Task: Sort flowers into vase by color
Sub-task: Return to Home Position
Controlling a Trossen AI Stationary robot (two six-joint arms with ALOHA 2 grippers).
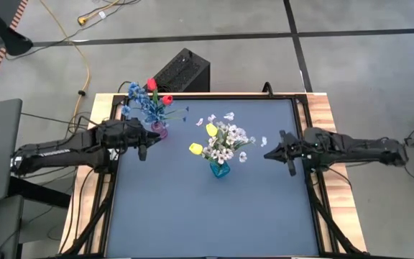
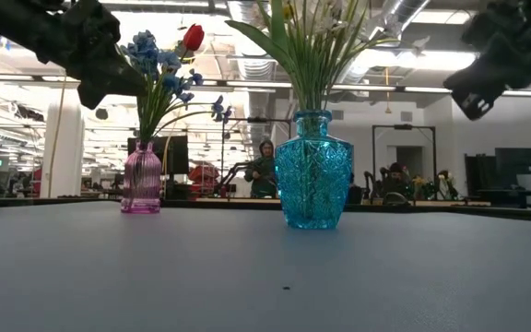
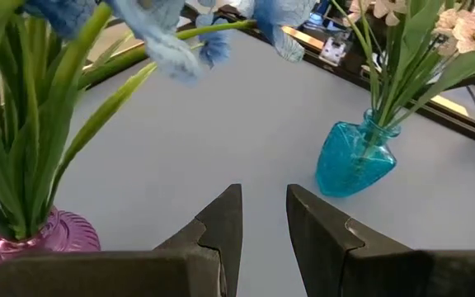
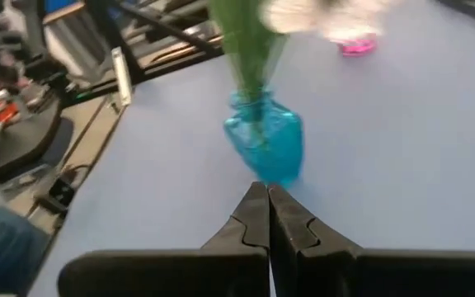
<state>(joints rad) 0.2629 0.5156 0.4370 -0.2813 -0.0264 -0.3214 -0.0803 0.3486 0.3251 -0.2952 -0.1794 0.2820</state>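
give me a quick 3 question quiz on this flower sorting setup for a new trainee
1. True or false: the red tulips stand in the teal vase.
2. Which gripper has its fingers shut? A) left gripper B) right gripper C) both
3. Name the two flower colours in the violet vase.
Key: 1 false, they stand in the violet vase; 2 B, the left gripper is open; 3 blue and red.
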